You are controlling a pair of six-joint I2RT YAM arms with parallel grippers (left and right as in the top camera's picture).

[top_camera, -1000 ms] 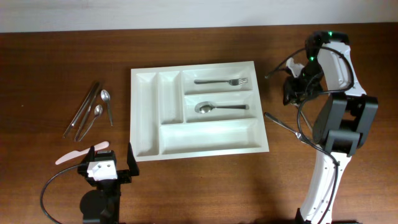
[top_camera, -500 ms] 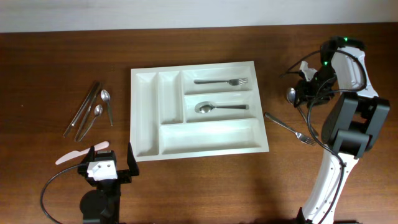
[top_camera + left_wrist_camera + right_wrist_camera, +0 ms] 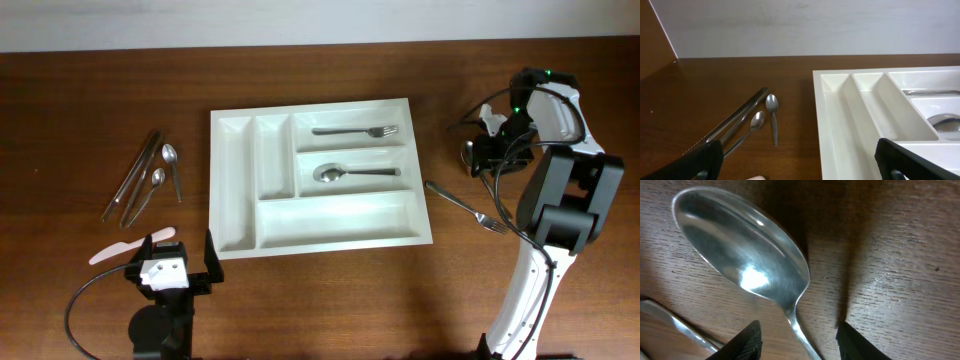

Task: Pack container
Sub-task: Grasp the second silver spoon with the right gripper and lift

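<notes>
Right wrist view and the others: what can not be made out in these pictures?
Right wrist: the spoon has its handle cut by the bottom edge, inside the right gripper.
Overhead: the right arm hides most of that spoon.
Left wrist: the container is cut by the right edge; its fork shows only the handle.

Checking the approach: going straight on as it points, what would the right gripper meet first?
Probably the spoon, at its neck; the right gripper straddles it with open fingers.
</notes>
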